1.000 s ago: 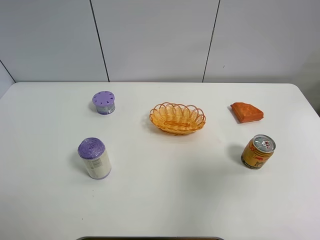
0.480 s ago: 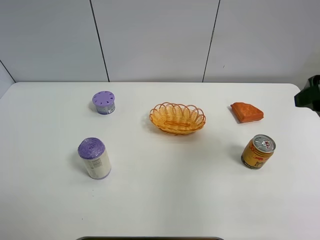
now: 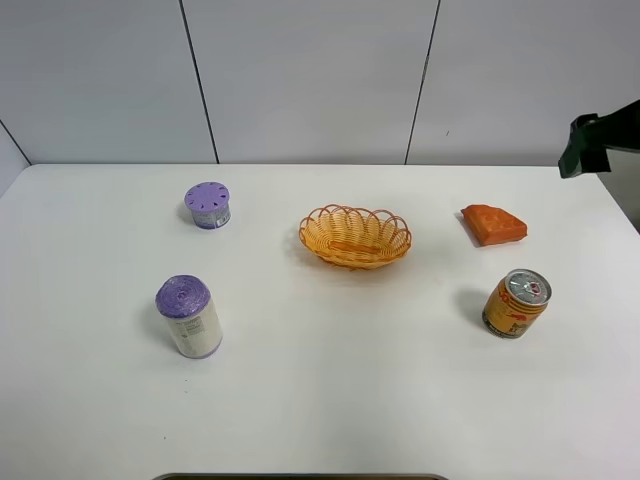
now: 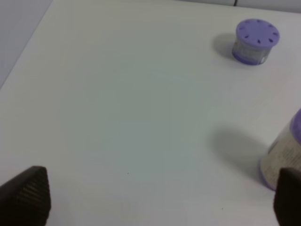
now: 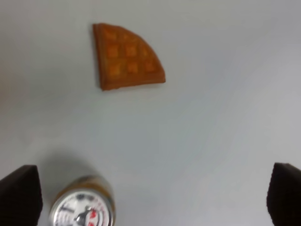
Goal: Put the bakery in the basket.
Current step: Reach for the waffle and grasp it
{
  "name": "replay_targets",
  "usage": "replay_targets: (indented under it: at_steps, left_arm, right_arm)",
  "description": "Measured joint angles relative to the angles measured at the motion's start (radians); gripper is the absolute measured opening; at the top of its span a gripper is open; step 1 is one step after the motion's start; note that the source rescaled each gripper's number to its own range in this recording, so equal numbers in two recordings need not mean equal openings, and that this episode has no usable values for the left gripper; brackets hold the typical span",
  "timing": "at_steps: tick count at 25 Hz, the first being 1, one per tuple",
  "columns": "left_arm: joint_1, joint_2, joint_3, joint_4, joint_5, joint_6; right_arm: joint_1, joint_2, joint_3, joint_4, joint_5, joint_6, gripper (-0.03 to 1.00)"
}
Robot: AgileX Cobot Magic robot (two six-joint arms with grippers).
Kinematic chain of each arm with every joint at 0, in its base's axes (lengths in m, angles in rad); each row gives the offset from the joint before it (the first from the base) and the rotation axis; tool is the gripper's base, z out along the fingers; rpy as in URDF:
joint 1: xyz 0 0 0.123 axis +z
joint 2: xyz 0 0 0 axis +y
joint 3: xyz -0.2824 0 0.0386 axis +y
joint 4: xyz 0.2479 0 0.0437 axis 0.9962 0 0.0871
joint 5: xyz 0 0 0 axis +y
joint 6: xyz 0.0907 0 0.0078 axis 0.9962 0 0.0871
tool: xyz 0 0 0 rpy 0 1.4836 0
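Note:
The bakery [image 3: 493, 223] is a flat orange-brown wedge lying on the white table [image 3: 330, 400] at the right. In the right wrist view the bakery [image 5: 126, 56] shows a waffle-like grid. The basket [image 3: 355, 236], orange-yellow and oval with a looped rim, stands at the table's middle and holds nothing. My right gripper [image 3: 586, 144] hovers beyond the table's far right corner, apart from the bakery. In its own wrist view the right gripper [image 5: 151, 195] is open and empty. My left gripper [image 4: 155, 200] is open and empty over bare table, out of the exterior view.
A gold-orange drink can [image 3: 516, 303] stands in front of the bakery and also shows in the right wrist view [image 5: 83, 207]. A small purple-lidded jar [image 3: 208, 204] and a white canister with a purple top [image 3: 188, 316] stand on the left.
My right gripper came into view at the right edge and has moved up and slightly left. The objects on the table have not moved.

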Motion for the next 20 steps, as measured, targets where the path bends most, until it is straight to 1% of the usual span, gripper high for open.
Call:
replay_targets:
  at_steps: [5, 7, 10, 14, 20]
  left_arm:
    - [0.000, 0.000, 0.000, 0.000, 0.000, 0.000]
    - [0.000, 0.000, 0.000, 0.000, 0.000, 0.000]
    - [0.000, 0.000, 0.000, 0.000, 0.000, 0.000]
    - [0.000, 0.000, 0.000, 0.000, 0.000, 0.000]
    - [0.000, 0.000, 0.000, 0.000, 0.000, 0.000]
  right_arm:
    - [-0.042, 0.136, -0.077, 0.002, -0.003, -0.021, 0.85]
    - [-0.059, 0.192, -0.106, 0.021, -0.008, -0.048, 0.85]
    - [-0.076, 0.285, -0.144, 0.076, -0.012, -0.095, 0.85]
    - [-0.086, 0.405, -0.206, 0.123, -0.017, -0.129, 0.85]
    - [-0.087, 0.530, -0.287, 0.124, -0.053, -0.170, 0.85]
